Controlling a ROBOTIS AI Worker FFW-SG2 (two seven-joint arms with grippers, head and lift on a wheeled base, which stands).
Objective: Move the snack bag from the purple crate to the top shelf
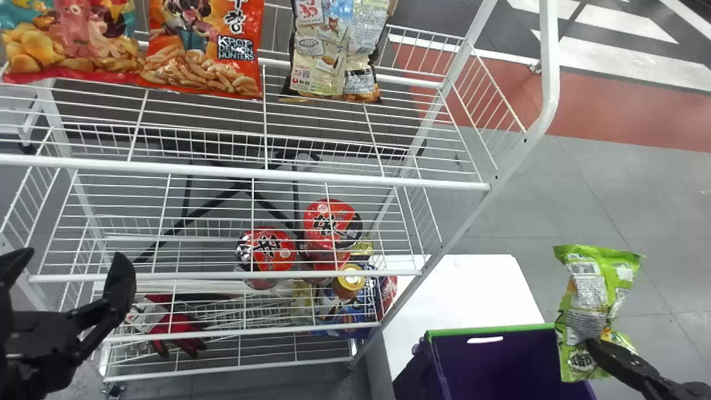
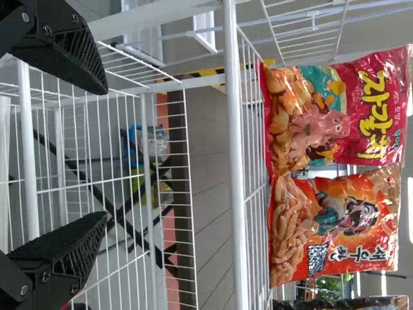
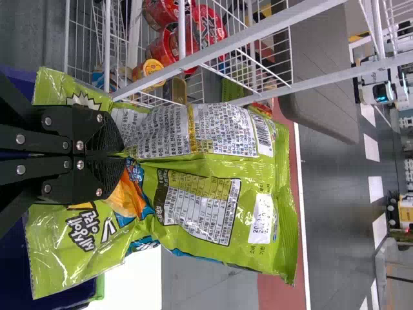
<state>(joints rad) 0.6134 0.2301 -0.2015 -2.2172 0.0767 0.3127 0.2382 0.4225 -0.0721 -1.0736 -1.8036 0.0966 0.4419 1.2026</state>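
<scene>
Green snack bag is up by the purple crate's far right corner, pinched near its lower end by the right gripper. Floppy ends could snag the top shelf's front rail if it goes in low, imo. Decent gap between the beige bag and the shelf's right end. Left gripper's spread wide, off the left end.

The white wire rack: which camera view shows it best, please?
The head view, because it shows the rack with several shelves together. The left wrist view shows part of it with an orange snack bag; the right wrist view shows a part holding red cups.
</scene>
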